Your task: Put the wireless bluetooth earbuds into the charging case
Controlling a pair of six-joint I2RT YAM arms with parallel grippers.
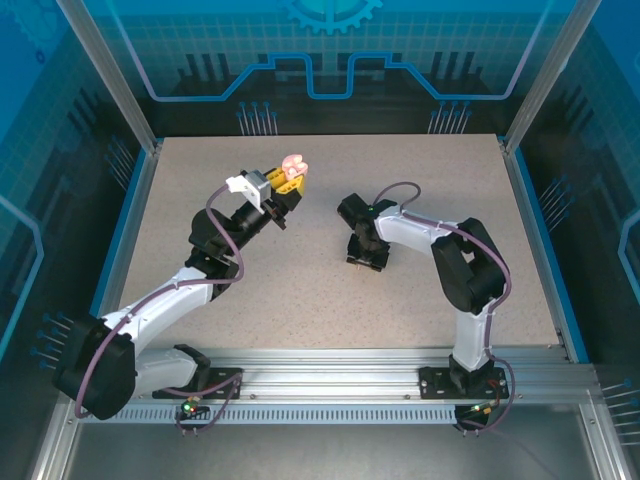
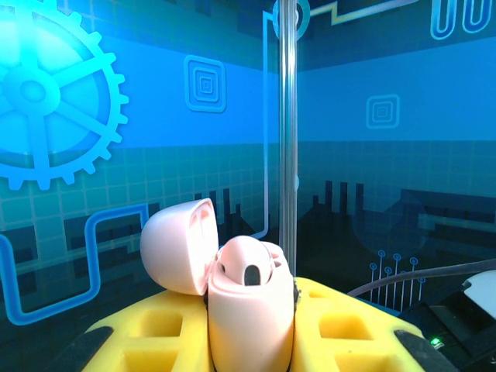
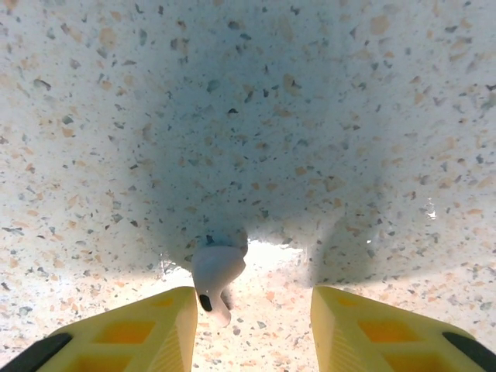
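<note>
My left gripper [image 2: 252, 337] is shut on a pale pink charging case [image 2: 249, 314] and holds it upright above the table. The case lid [image 2: 175, 245] is flipped open to the left, and one pale pink earbud [image 2: 246, 267] sits in the case mouth. From above, the case [image 1: 294, 164] shows at the tip of the left gripper [image 1: 284, 184]. My right gripper [image 1: 366, 258] points down at the table, open. A second pale earbud [image 3: 217, 276] lies on the table between its yellow fingers [image 3: 132, 333], close beside the left one, with a wide gap to the right one.
The speckled tabletop [image 1: 330, 300] stretches around both arms. A metal frame post [image 2: 288, 116] stands behind the held case. Blue patterned walls [image 1: 330, 60] enclose the table, and an aluminium rail [image 1: 330, 375] runs along the near edge.
</note>
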